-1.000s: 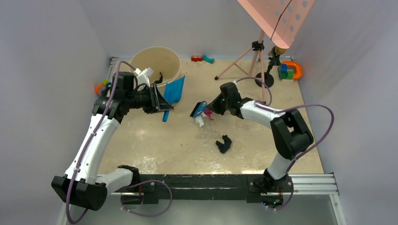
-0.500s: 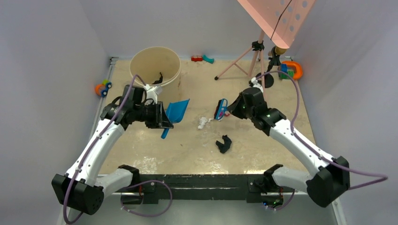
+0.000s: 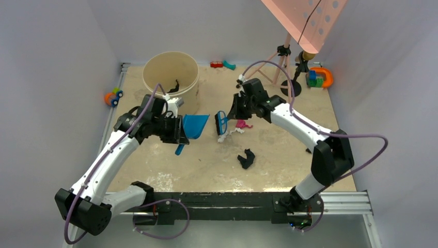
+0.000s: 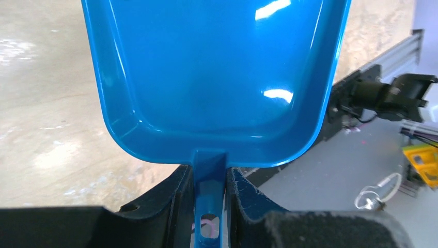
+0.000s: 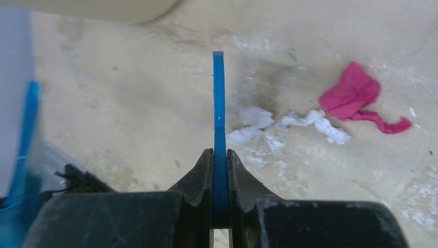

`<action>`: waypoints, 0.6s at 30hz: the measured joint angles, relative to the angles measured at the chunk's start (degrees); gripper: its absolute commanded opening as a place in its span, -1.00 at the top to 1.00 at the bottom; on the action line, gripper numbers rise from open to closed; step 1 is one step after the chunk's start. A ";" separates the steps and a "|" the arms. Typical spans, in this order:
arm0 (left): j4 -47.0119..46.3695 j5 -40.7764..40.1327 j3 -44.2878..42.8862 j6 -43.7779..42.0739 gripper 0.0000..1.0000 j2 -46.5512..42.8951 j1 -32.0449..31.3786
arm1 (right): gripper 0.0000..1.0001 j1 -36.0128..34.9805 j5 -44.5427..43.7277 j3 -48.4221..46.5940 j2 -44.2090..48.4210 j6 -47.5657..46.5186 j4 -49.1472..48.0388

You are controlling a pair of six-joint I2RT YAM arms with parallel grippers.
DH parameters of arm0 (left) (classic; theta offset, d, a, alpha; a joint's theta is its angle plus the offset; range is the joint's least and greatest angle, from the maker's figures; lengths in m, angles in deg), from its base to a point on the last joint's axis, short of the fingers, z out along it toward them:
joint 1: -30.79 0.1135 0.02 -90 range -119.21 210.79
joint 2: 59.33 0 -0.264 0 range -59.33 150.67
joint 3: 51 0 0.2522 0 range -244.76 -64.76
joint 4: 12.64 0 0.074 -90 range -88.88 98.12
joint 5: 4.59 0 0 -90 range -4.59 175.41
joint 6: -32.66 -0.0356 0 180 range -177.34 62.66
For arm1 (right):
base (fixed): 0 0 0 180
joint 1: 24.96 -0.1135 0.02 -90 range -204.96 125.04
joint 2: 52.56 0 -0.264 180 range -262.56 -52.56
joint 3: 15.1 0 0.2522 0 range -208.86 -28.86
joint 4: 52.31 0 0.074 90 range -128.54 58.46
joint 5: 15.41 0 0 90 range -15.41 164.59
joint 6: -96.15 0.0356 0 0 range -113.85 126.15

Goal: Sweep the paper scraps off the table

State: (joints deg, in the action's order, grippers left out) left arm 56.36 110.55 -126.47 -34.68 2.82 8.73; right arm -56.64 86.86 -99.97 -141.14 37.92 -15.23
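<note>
My left gripper (image 3: 175,130) is shut on the handle of a blue dustpan (image 3: 194,125), whose empty pan fills the left wrist view (image 4: 217,77). My right gripper (image 3: 231,114) is shut on a blue hand brush (image 3: 221,123), seen edge-on in the right wrist view (image 5: 219,119). A white paper scrap (image 3: 223,136) and a magenta scrap (image 3: 241,124) lie on the beige table (image 3: 289,150) just right of the brush; both show in the right wrist view, white (image 5: 289,124) and magenta (image 5: 356,95). A black scrap (image 3: 247,158) lies nearer the front.
A beige bucket (image 3: 171,72) holding a dark scrap stands at the back left. A pink tripod (image 3: 281,64) stands at the back right. Toys lie along the far edge (image 3: 222,64), at the right corner (image 3: 319,77) and off the left edge (image 3: 112,96).
The right arm swung the brush left, from right of the white scrap to its left side. The left arm moved the dustpan toward the front and nearer the scraps.
</note>
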 measured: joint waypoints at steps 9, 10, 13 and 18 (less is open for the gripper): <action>1.20 -7.69 -1.53 -4.09 0.96 1.97 -0.13 | 1.00 -0.50 -19.15 -5.27 -8.50 -0.35 15.04; 0.83 -7.87 -1.16 -4.28 0.96 2.10 -0.15 | 1.00 -0.50 -21.33 -5.25 -8.00 -0.33 16.26; 0.31 -8.20 -0.09 -4.61 0.96 2.62 -0.48 | 1.00 -0.57 -26.58 -4.26 -3.98 -0.85 19.41; -0.66 -8.83 0.04 -5.53 0.97 5.11 -3.26 | 1.00 0.00 -26.16 -0.07 7.67 -4.59 22.29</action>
State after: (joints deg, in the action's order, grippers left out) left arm 55.71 101.72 -126.43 -40.21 7.94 5.47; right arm -56.64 60.70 -100.03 -133.46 33.33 7.06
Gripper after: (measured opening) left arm 0.289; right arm 0.081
